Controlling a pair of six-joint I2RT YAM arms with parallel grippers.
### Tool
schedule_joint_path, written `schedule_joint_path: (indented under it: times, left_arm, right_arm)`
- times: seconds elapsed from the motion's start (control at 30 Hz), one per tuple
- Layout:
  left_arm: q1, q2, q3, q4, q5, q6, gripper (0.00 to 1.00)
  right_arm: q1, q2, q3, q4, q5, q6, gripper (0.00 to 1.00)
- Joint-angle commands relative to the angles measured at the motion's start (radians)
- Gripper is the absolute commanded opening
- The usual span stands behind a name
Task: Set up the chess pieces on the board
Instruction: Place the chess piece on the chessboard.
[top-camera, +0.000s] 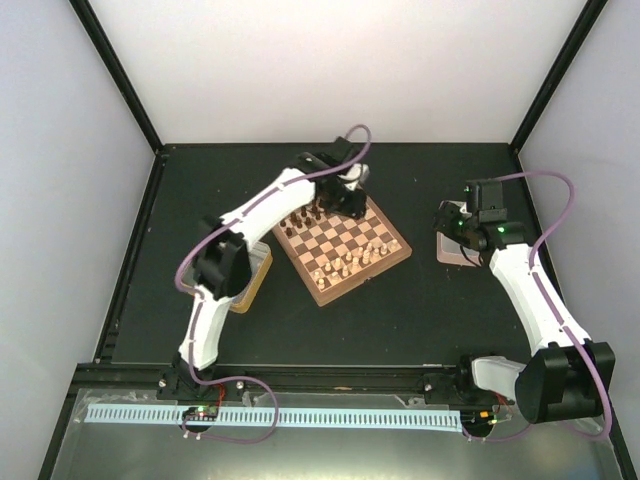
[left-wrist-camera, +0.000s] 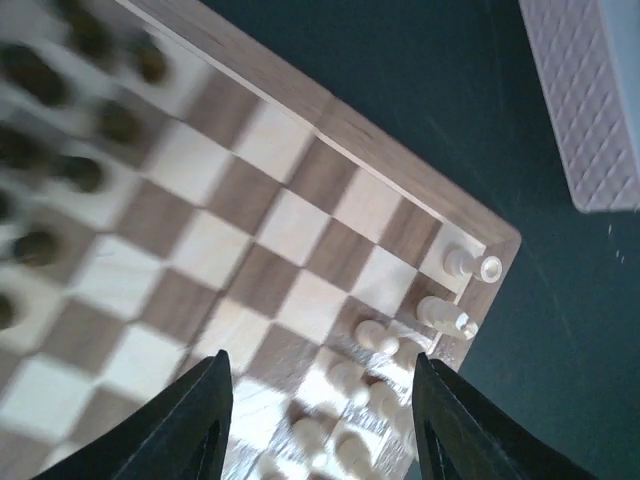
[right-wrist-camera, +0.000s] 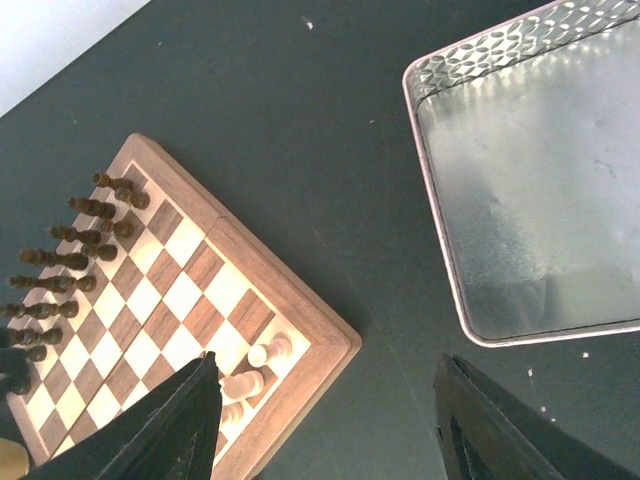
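Left gripper (left-wrist-camera: 318, 400), spread and empty, hovers above the board (left-wrist-camera: 330, 112); lowering carelessly could topple the crowded pale pieces (left-wrist-camera: 375, 335) at five o'clock (right gripper (right-wrist-camera: 325, 420) likewise spread).

dark chess pieces (left-wrist-camera: 120, 122) blurred, silver tray (right-wrist-camera: 520, 200) cropped

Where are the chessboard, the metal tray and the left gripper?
chessboard (right-wrist-camera: 165, 300): right wrist view, bare middle square.
metal tray (right-wrist-camera: 540, 200): right wrist view, bare floor.
left gripper (left-wrist-camera: 318, 356): left wrist view, midway between fingertips.
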Motion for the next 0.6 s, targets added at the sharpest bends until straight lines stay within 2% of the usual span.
schedule_joint_path:
  times: [0.0,0.13,0.2,0.3,0.43,0.57]
  left_arm:
    - [0.033,-0.238,-0.167,0.07,-0.202,-0.082,0.51]
    - [0.092,-0.435,-0.47,0.136,-0.373,-0.214,0.45]
    - [0.136,-0.522,-0.642,0.157,-0.402,-0.268,0.39]
    - [0.205,-0.641,-0.818,0.191,-0.399,-0.307,0.31]
    - [0.275,-0.71,-0.955,0.232,-0.36,-0.275,0.3]
    - [0.29,-0.687,-1.005,0.265,-0.365,-0.155,0.36]
  right_arm:
    - [-0.006,0.015,0.036,0.014,-0.047,-0.022,0.59]
    - [0.0,0.021,0.037,0.017,-0.06,-0.019,0.59]
    - [0.004,0.023,0.036,0.017,-0.063,-0.015,0.58]
    - [0.012,0.026,0.035,0.017,-0.067,-0.01,0.56]
    - [0.022,0.037,0.042,0.016,-0.071,-0.007,0.54]
    - [0.033,0.048,0.054,0.014,-0.073,-0.001,0.53]
